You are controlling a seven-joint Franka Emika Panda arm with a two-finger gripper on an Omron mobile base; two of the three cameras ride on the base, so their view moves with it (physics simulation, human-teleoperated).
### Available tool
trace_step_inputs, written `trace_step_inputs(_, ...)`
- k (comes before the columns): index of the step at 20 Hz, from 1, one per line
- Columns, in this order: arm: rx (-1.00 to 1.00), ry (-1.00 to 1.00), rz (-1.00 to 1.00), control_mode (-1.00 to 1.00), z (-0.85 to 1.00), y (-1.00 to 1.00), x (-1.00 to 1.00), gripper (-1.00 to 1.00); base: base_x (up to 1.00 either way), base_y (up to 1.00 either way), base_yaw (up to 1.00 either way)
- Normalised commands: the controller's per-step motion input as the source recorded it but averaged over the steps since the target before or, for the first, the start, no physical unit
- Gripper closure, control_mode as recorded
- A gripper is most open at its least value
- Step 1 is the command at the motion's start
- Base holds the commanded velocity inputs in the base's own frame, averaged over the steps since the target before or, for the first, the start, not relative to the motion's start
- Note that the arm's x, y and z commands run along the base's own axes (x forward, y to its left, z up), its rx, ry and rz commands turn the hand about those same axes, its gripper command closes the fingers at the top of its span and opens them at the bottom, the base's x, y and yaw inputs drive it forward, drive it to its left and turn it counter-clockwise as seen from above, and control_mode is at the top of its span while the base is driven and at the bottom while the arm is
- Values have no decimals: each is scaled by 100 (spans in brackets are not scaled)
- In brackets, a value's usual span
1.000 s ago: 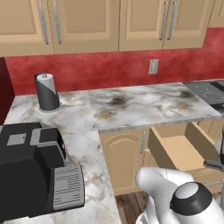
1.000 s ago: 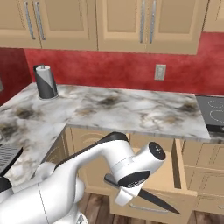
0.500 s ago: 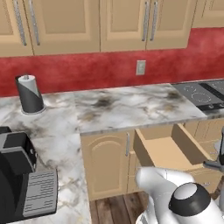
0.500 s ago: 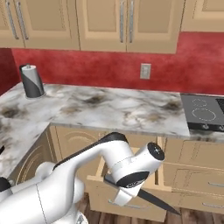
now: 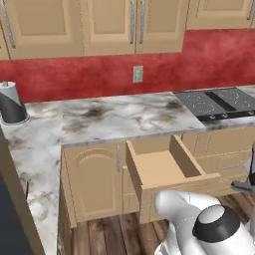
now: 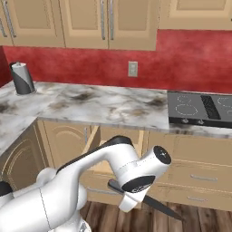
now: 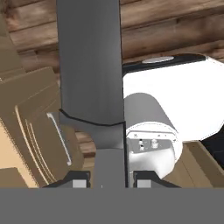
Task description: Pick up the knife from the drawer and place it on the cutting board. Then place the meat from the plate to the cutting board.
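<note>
Now pincer [image 7: 107, 178] clamped on knife [image 7: 89, 65], blade forward.

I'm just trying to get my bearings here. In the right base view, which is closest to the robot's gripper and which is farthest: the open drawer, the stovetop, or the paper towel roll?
1. Drawer: open, just behind the gripper, which holds the knife.
2. Stovetop: on the counter, up to the right.
3. Paper towel roll: far left of the counter, by the red wall.
</note>
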Motion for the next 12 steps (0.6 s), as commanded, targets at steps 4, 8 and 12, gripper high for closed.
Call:
trace_step_inputs(4,0,0,0,100,0,0,0,100,-100,-50,4)
trace_step_inputs(8,0,0,0,100,0,0,0,100,-95,-29,4)
trace_step_inputs(12,0,0,0,100,0,0,0,100,-62,-2,11)
